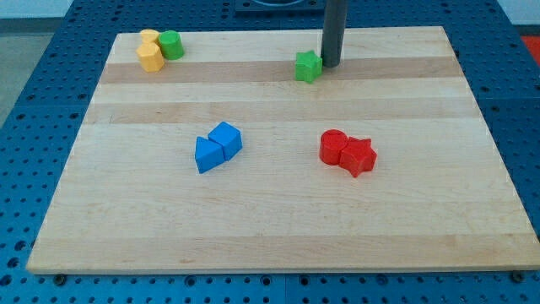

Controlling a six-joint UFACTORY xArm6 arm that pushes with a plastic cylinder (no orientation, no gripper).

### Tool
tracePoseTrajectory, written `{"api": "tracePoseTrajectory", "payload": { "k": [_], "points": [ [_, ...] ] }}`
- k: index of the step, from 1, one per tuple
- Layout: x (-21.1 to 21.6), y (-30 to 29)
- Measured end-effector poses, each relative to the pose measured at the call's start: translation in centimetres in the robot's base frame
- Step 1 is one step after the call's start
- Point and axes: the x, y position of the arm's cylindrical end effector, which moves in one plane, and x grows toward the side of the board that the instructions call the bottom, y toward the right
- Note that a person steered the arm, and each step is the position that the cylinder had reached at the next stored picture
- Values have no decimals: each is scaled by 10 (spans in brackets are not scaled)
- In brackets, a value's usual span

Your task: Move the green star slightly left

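My tip [330, 65] sits down on the bench [270, 219] near the top edge, a bit right of centre, just beside the green star [309, 66] on its right side, touching or nearly so; can't tell for sure. No fingers on this rig, only a straight dark rod, so nothing to open, close or grip; any contact is a side push. The placement makes sense: the star has to go slightly left, so the tip belongs on its right flank, level with its middle, ready to shove toward the bench's left edge. The green star lies close to the top edge with bare wood to its left, so a short slide looks unobstructed. Judgement: approach looks finished, push itself not yet done. A small nudge should do; an off-centre hit could spin the star or skid it toward the top edge. Further out, in the top left corner, a green cylinder [171, 45] is touching two yellow blocks [151, 52], shapes unclear, well apart from the star. Mid-bench left of centre, a blue triangle [207, 155] is touching a blue cube [226, 138]. Right of centre, a red cylinder [333, 147] is pressed against a red star [358, 156]. None of these are in the push path.
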Motion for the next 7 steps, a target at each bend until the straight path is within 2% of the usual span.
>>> {"api": "tracePoseTrajectory", "payload": {
  "k": [2,4,6,7],
  "points": [
    [21,-4],
    [29,-39],
    [55,-80],
    [51,-83]
  ]
}}
